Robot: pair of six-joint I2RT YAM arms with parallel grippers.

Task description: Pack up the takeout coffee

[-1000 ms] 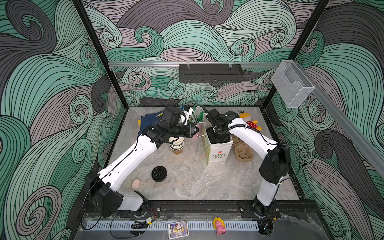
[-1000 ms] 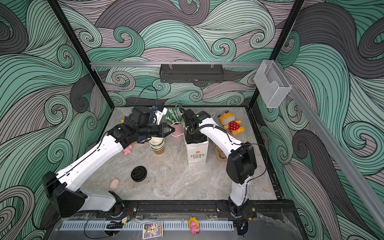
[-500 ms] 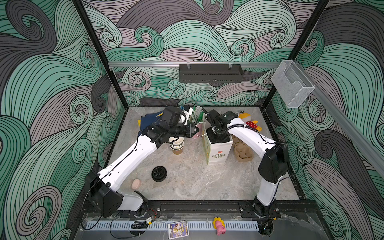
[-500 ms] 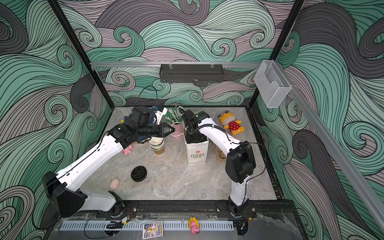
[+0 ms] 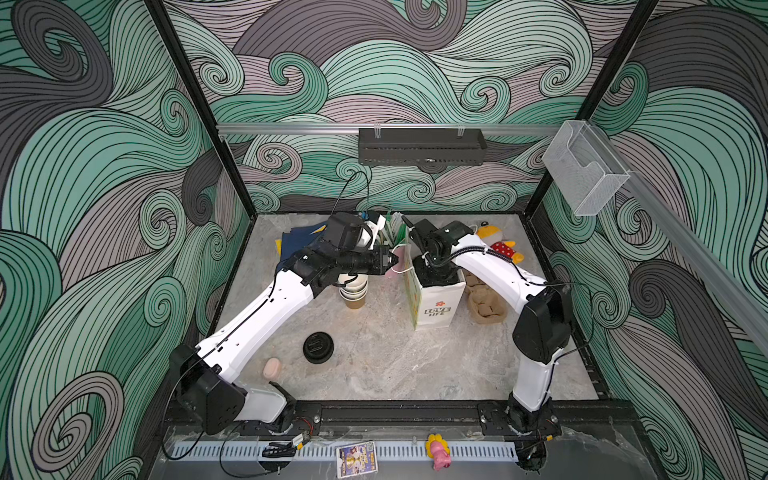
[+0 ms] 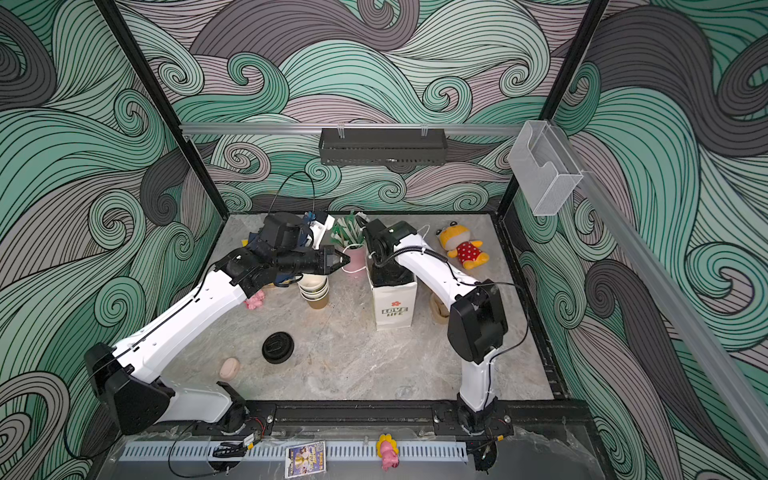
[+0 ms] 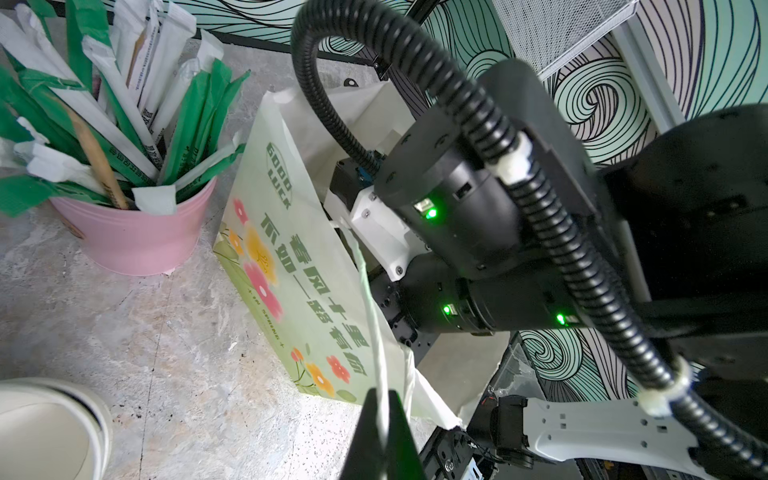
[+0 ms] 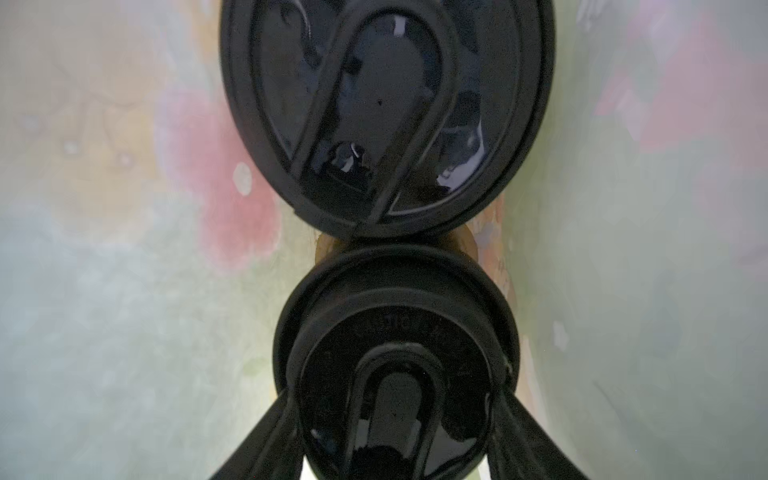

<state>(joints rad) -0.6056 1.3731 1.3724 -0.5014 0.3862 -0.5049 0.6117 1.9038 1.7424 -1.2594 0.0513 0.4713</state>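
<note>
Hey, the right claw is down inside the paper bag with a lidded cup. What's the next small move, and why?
Probably open the right claw and let go. Its fingers flank the nearer lidded cup, deep in the bag beside the other lidded cup, while the left claw pinches the bag handle. Whether it rests on the bottom is hidden.

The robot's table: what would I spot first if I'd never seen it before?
Probably the right arm plunged into the white paper bag mid-table, while the left gripper pinches the bag's handle. Inside the bag, the right wrist view shows the right gripper clasping a black-lidded cup, with a second cup just beyond it.
</note>
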